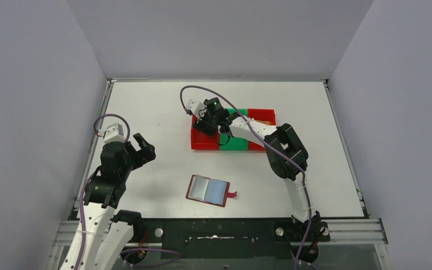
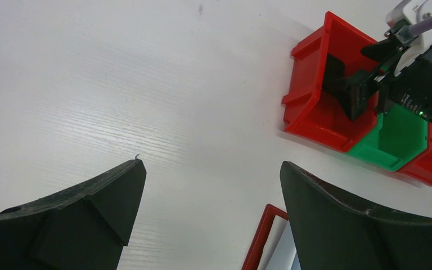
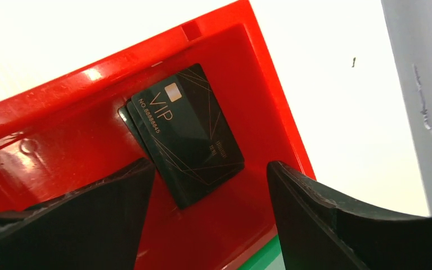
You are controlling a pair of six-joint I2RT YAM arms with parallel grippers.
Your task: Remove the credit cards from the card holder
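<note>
Right end effector [image 3: 209, 166] over bin [image 3: 62, 129] (red)

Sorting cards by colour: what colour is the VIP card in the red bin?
The VIP card is black with gold lettering; right wrist view shows it best.

The black, gold-lettered VIP credit cards [image 3: 188, 140] lie flat in a slightly fanned stack below the parted jaws of the right gripper [image 3: 209, 167], while the dark red card holder [image 1: 210, 190] lies open, sleeves up, apart from both jaw pairs.
</note>
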